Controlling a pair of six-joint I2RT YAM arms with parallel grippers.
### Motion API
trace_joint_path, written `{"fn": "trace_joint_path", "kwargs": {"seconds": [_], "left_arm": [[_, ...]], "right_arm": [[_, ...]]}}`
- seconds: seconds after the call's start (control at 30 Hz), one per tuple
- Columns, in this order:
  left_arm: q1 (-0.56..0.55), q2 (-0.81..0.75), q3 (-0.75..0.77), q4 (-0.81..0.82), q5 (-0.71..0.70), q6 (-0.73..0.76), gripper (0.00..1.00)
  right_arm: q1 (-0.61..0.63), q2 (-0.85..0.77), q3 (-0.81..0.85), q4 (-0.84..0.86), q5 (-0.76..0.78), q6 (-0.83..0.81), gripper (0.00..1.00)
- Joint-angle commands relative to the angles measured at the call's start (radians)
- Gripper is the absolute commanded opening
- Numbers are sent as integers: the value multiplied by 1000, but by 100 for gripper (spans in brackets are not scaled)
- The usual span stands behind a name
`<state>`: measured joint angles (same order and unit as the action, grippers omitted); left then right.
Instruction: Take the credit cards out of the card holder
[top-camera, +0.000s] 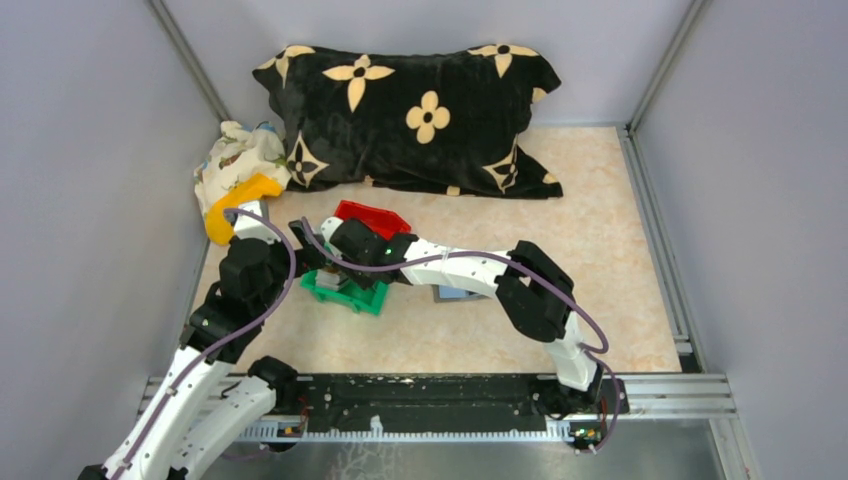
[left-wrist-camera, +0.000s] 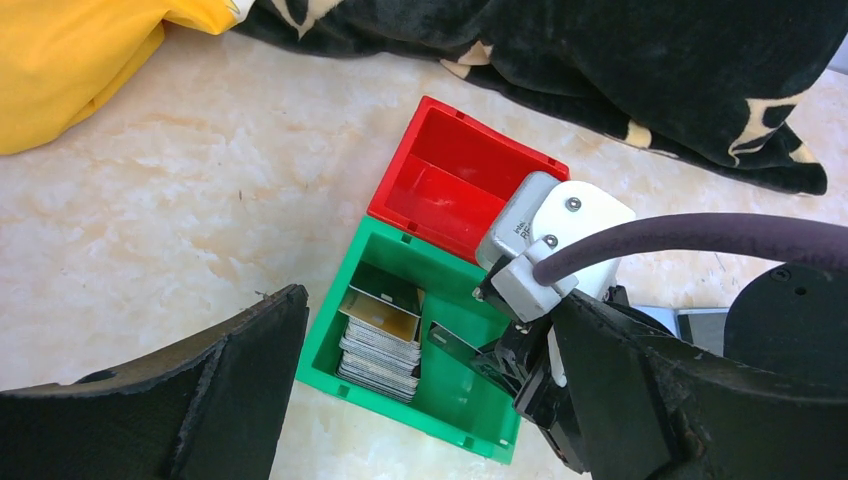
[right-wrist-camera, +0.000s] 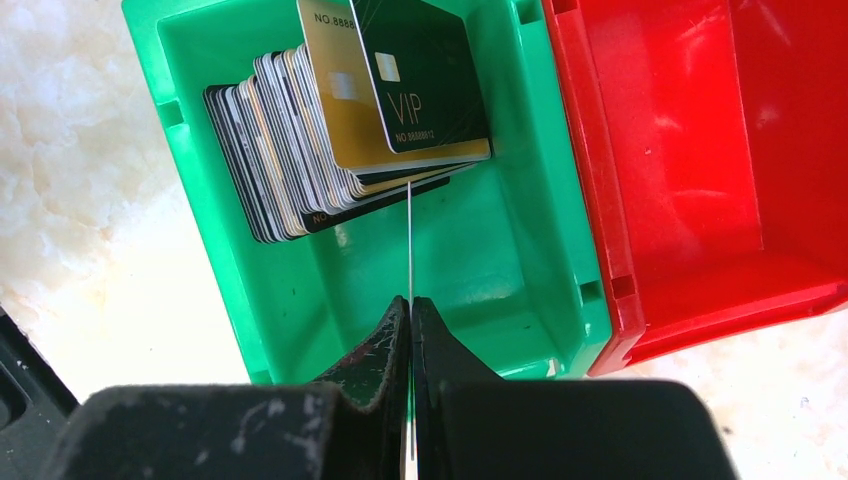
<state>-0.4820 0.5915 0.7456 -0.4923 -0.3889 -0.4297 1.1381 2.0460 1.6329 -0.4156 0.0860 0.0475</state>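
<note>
Lying flat on the pale marbled tabletop (top-camera: 600, 250), the small blue-grey folding card holder (top-camera: 455, 294) is seen mostly hidden beneath the right arm, near the green plastic bin (right-wrist-camera: 300, 300). Whether any cards remain inside it cannot be told. One thin card (right-wrist-camera: 410, 235), viewed edge-on, is pinched between the tightly closed fingers of the right gripper (right-wrist-camera: 411, 305). It is held over the bin's free half, beside the leaning stack of cards (right-wrist-camera: 265, 150), which is topped by a gold card (right-wrist-camera: 335, 110) and a dark green VIP card (right-wrist-camera: 425, 80). The red plastic bin (right-wrist-camera: 700, 150) is set touching the green one. The left gripper (left-wrist-camera: 428, 300) is held spread wide over the bins, with nothing gripped.

The drop-off looks to be the step in hand. It is best done with the card lowered close to the bin floor and kept clear of the stack and the wall. Only then should the fingers be parted, so that no bounce-out is risked.
</note>
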Motion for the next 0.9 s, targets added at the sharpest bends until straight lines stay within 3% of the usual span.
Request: {"fn": "trace_joint_path", "kwargs": {"seconds": [0.0, 0.53, 0.7, 0.87], "left_arm": [[-32, 31, 4, 206, 197, -46, 99], [-33, 45, 1, 217, 208, -47, 99], [-32, 37, 1, 210, 202, -46, 99], [-32, 40, -3, 218, 208, -49, 99]], "right_arm": [[233, 15, 69, 55, -191, -224, 0], [253, 27, 81, 45, -226, -201, 0], [253, 16, 17, 89, -239, -164, 26], [253, -45, -82, 134, -215, -134, 28]]}}
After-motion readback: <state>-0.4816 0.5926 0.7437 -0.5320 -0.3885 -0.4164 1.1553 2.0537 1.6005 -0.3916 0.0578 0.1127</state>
